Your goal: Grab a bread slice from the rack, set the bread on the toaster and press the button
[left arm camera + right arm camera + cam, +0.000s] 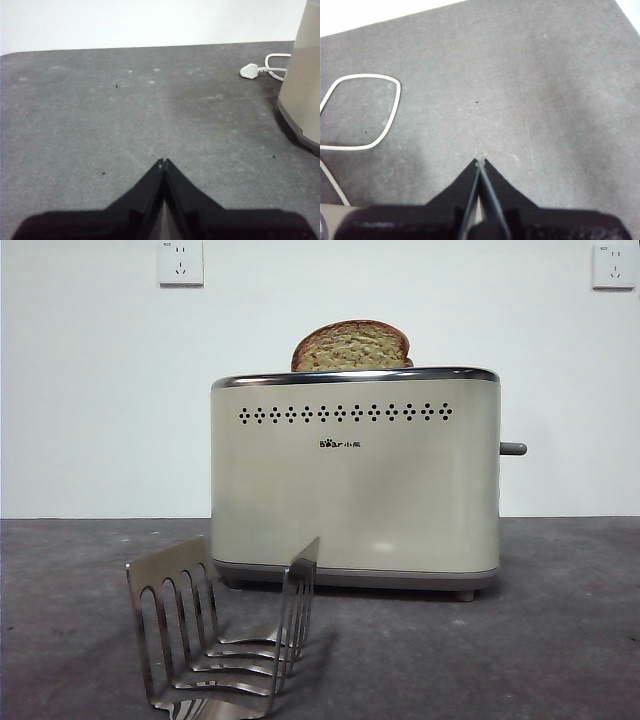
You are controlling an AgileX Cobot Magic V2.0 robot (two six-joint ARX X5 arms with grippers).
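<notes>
The slice of bread [350,346] stands upright in the top of the cream toaster [355,480], its brown domed crust showing above the chrome rim. The grey button [512,449] sticks out from the toaster's right narrow side. In front of the toaster, near the camera, stands the steel rack [222,638] with nothing in its slots. Neither arm shows in the front view. My left gripper [163,161] is shut over bare grey table, with a corner of the toaster [303,85] off to one side. Over bare table too, my right gripper [480,161] is shut on nothing.
Two white wall sockets [180,262] [613,266] sit high on the wall behind. The white plug [250,71] and its cord lie on the table beside the toaster. A loop of white cord [357,111] shows in the right wrist view.
</notes>
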